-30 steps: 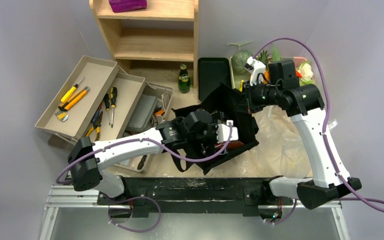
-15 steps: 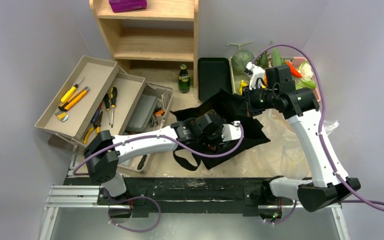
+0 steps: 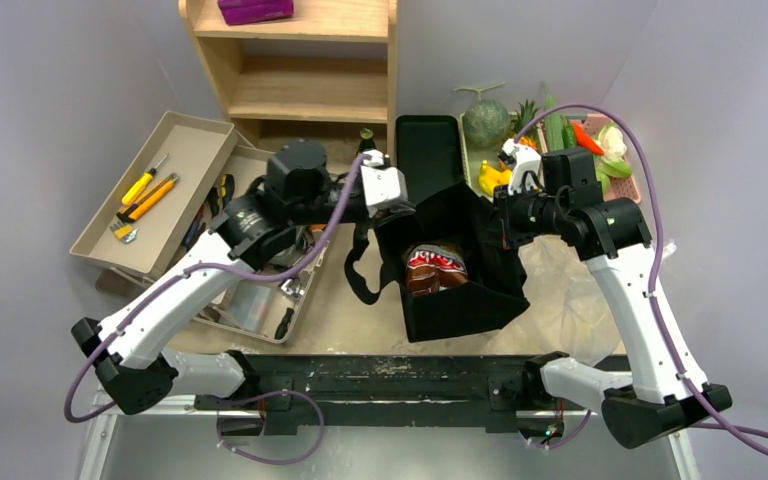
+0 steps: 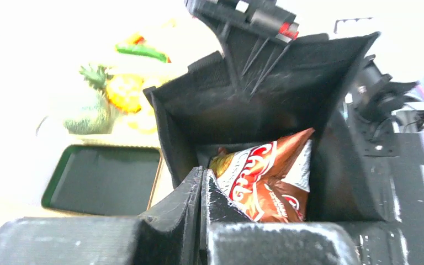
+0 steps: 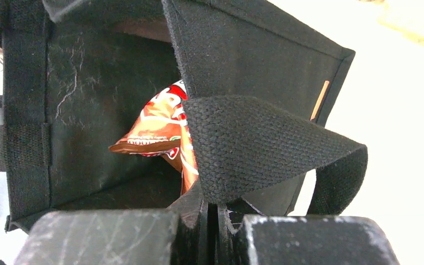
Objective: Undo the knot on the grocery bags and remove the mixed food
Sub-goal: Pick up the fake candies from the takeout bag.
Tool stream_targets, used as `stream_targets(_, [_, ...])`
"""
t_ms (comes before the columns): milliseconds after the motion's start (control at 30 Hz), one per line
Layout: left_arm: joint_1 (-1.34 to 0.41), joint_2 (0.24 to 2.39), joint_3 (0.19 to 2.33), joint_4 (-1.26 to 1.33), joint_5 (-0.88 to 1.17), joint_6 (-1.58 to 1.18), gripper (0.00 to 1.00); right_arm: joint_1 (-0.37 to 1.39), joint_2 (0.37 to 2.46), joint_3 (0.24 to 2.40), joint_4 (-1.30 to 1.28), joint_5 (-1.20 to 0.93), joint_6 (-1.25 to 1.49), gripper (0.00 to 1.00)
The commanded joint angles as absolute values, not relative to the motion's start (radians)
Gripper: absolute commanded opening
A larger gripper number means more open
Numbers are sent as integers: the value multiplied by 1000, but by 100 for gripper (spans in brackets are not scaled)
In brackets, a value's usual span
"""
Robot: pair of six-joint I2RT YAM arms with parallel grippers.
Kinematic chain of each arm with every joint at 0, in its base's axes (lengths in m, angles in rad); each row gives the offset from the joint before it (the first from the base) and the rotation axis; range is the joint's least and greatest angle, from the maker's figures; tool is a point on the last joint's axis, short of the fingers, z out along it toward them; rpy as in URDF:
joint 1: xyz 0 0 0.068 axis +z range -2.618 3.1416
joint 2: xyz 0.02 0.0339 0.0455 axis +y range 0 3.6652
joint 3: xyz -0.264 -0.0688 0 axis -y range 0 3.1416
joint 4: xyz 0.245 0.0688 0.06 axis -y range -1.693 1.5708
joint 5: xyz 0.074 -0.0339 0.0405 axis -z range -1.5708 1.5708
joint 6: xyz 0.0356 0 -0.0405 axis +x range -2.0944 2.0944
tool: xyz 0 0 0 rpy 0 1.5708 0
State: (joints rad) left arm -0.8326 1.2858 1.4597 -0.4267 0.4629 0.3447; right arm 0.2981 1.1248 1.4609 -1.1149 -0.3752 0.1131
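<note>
Tool trays [image 3: 175, 165]: far left; tan, overlapping, tilted; yellow-handled tools [image 3: 143, 183] lie in them.
Wooden shelf [image 3: 300, 95]: far side, left of centre; a purple item [image 3: 255, 10] sits on its top board.
Left gripper [image 4: 201, 185]: clenched, empty, above the left rim of the black cloth bag [image 3: 465, 305].
Strap handle, left [image 3: 355, 275]: a loose loop hanging off the bag's left side onto the table.
Black tray [image 3: 428, 150]: flat, long axis near to far; just beyond the bag's far corner.
Black cloth bag: centre of the table; upright, mouth pointing up, open, held by the right claw alone.
Chip packet [image 3: 438, 268]: on the bag's floor; red-brown, printed face up toward the mouth, long axis roughly left to right. Cloth walls surround it, and only the mouth above is open.
Right gripper [image 5: 212, 207]: clenched on the bag's right strap handle, at the right rim.
Melon [image 3: 485, 120]: far right, round, with the other produce.
Yellow item [image 3: 490, 178]: just near of the melon, beside the right claw.
Cucumber [image 3: 557, 128]: long axis near to far.
Red pepper [image 3: 587, 138]: slanted, right of the cucumber.
Leafy greens [image 3: 615, 145]: rightmost of the produce.
Clear plastic bag [image 3: 565, 290]: crumpled low on the table, touching the cloth bag's right side; the right arm crosses above it.
</note>
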Motion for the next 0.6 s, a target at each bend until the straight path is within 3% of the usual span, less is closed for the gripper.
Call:
stream_targets(0, [-799,1277,1545,-557,731,383,0,296,1080,1477,-986,-418,119,0])
stream_targets(33, [-805,1292,1575,-627,732,434,4,295,1081,1477,-985,-428,121,0])
stream_targets(133, [-848,1336,1579,-617,542,376,46,293,1082,1475,-977,-464,140,0])
stream_targets(233, [-913,1419,1592,-596,430,405,61,290,1084,1462,-962,-484,159,0])
stream_targets(333, [-1009,1518,1599,-596,296,489,69,275,1099,1483,-960,-505,173,0])
stream_targets(400, [-1026,1571,1599,-631,293,508,74,262,1109,1510,-960,-520,184,0])
stream_targets(500, [-1037,1628,1575,-688,309,531,96,233,1114,1554,-952,-553,207,0])
stream_targets(567, [-1045,1654,1540,-699,283,547,100,215,1115,1584,-942,-586,225,0])
